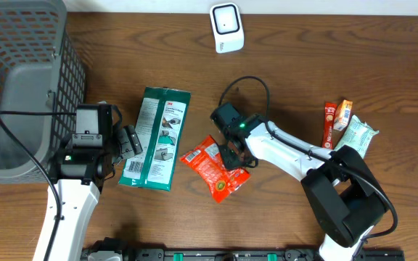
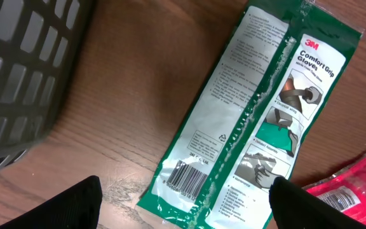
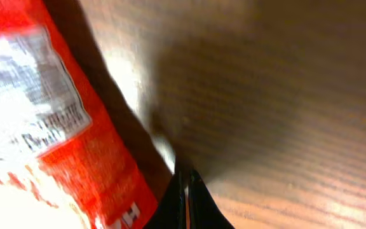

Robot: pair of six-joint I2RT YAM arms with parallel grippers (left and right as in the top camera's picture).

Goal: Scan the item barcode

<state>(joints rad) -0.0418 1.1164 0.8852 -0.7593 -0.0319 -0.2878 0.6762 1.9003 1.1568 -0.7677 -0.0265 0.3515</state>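
Barcode end of green-and-white plastic glove packet (image 2: 253, 121) lay just under left gripper (image 2: 186, 210), jaws released. We noted right gripper (image 3: 186, 186) clenched beside red foil snack pouch (image 3: 107, 165).

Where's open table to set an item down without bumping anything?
Free: bare wood between the basket and the scanner; the far right corner past the scanner, beyond the small sachets; the near strip in front of the gloves pack and red snack packet. Crowded: the centre, where the left claw and right claw flank those two packs.
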